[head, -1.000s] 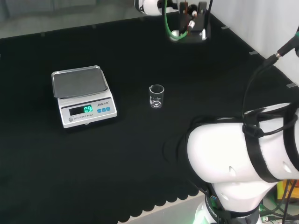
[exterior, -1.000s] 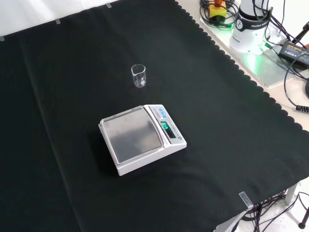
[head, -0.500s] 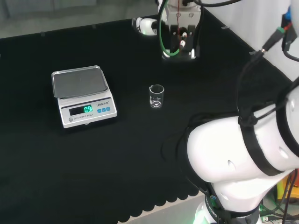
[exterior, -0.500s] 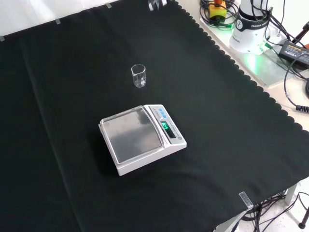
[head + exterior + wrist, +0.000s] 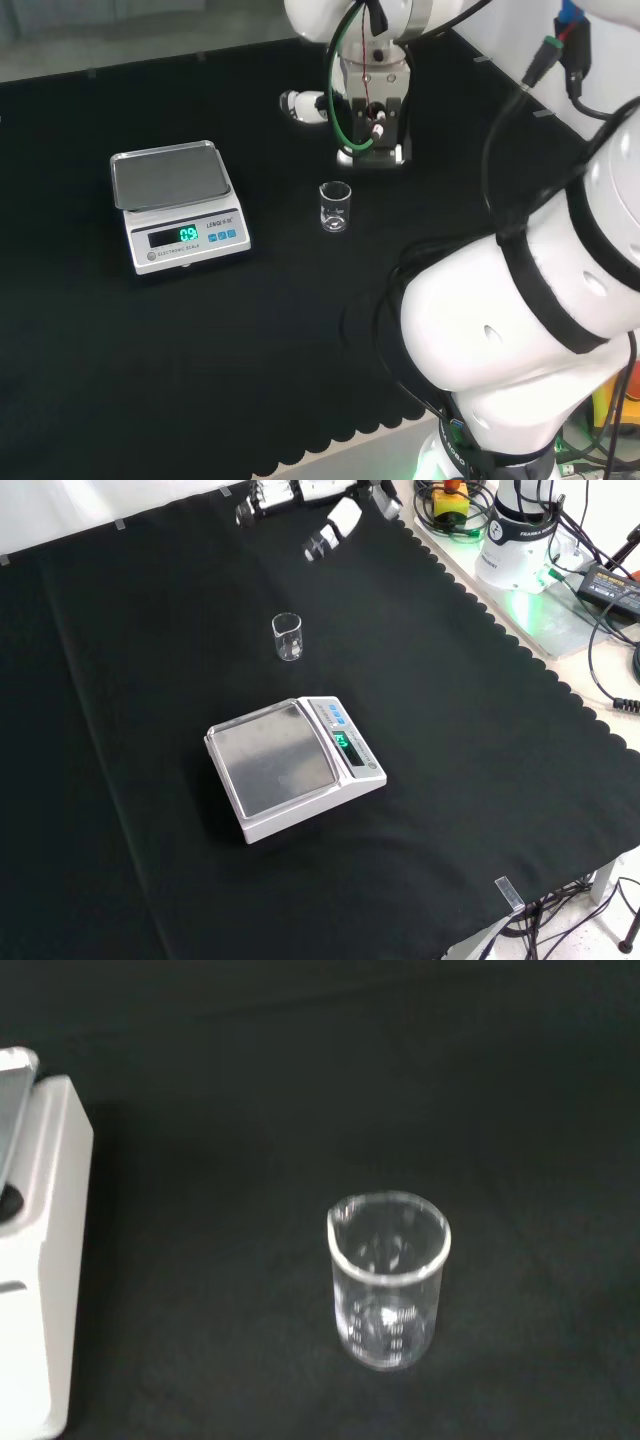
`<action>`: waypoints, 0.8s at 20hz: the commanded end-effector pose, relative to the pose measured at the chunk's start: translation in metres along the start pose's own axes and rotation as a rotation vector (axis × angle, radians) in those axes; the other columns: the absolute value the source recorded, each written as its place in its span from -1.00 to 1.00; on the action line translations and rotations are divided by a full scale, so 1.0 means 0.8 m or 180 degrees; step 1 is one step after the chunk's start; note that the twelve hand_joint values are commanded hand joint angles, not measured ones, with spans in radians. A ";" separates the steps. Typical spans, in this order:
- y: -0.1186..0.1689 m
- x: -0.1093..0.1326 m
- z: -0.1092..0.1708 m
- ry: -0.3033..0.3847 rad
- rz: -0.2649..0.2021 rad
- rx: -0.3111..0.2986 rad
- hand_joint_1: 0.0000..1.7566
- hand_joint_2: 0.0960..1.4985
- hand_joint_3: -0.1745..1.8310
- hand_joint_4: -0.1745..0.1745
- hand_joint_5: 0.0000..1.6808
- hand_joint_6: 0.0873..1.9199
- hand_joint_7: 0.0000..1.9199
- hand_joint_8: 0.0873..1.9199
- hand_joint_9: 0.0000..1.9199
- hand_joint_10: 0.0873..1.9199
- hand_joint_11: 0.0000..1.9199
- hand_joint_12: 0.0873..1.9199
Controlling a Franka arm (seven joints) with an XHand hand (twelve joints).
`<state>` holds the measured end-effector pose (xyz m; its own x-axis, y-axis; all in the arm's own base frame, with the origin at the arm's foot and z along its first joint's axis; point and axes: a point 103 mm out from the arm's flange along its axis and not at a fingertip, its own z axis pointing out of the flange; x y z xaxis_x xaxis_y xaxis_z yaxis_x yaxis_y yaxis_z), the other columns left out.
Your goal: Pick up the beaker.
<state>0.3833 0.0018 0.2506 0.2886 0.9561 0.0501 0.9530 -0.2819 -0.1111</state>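
Standing upright, beaker [image 5: 287, 637], apart from fingers [image 5: 328, 532]

Black cloth [image 5: 150, 880] with a scalloped edge covers the bench. Beyond that edge lie cables [image 5: 610, 630], and a pale wall [image 5: 100, 30] stands behind.

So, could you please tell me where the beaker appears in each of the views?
Head view: the beaker stands mid-cloth, right of the scale.
Front view: beaker above the scale, farther off.
Wrist view: beaker upright, close, scale at the edge.
Shared landmark: the scale.
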 end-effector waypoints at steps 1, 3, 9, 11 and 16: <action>0.011 -0.003 0.033 0.0085 0.0045 0.0119 -0.82 0.29 -0.62 -0.13 -0.87 -1.00 -1.00 -0.67 -1.00 -0.33 -1.00 0.47; 0.012 -0.006 0.042 0.0112 0.0066 0.0142 -0.82 0.28 -0.62 -0.13 -0.87 -1.00 -1.00 -0.67 -1.00 -0.33 -1.00 0.47; 0.012 -0.012 0.077 0.0198 0.0093 0.0269 -0.81 0.28 -0.62 -0.14 -0.86 -1.00 -1.00 -0.65 -1.00 -0.31 -1.00 0.49; 0.013 -0.014 0.091 0.0221 0.0121 0.0333 -0.81 0.28 -0.62 -0.15 -0.86 -1.00 -1.00 -0.64 -1.00 -0.31 -1.00 0.49; 0.016 -0.015 0.120 0.0172 0.0181 0.0457 -0.80 0.28 -0.62 -0.16 -0.85 -1.00 -1.00 -0.64 -1.00 -0.30 -1.00 0.49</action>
<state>0.3822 -0.0045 0.1773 0.3280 0.9397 0.0973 0.9274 -0.3007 -0.2224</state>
